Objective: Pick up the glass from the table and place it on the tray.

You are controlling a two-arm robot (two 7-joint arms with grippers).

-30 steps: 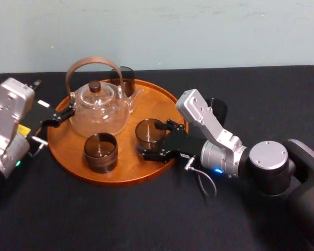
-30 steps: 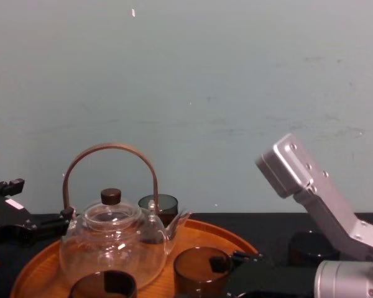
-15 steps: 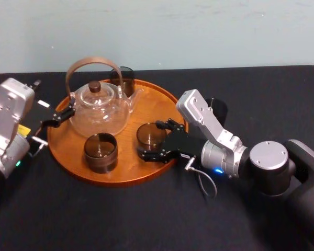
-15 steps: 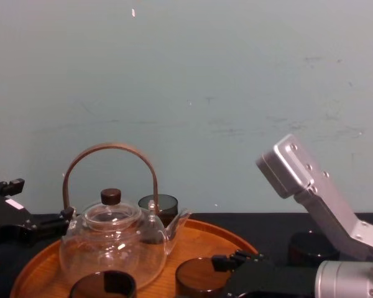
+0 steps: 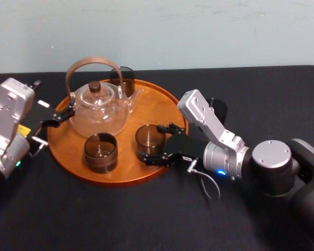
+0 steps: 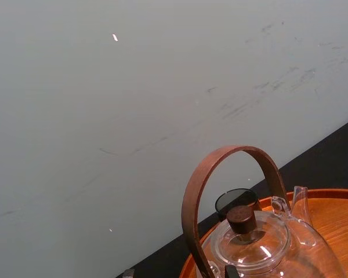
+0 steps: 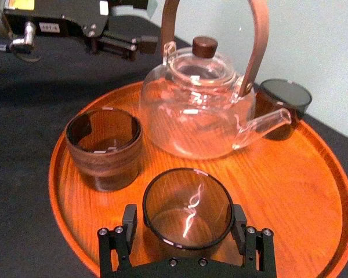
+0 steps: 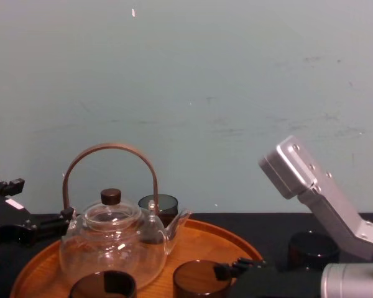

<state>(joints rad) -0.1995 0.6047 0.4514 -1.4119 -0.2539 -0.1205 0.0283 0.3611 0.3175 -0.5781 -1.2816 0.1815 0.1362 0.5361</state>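
Smoky brown glass tumbler (image 7: pixel 187 211) stands on the round orange-brown wooden tray (image 7: pixel 301 185), between the parted jaws of the right gripper (image 5: pixel 152 143), seemingly released. Placing looks done; next, back straight away without nudging it. Left gripper (image 5: pixel 58 116) rests open at the tray's rim.

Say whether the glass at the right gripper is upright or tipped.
Upright: the glass stands rim-up on the tray, at the right gripper.

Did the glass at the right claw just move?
Yes. In the chest view the glass at the right gripper sank lower against the teapot, toward the tray. The left gripper sits at the tray's left rim.
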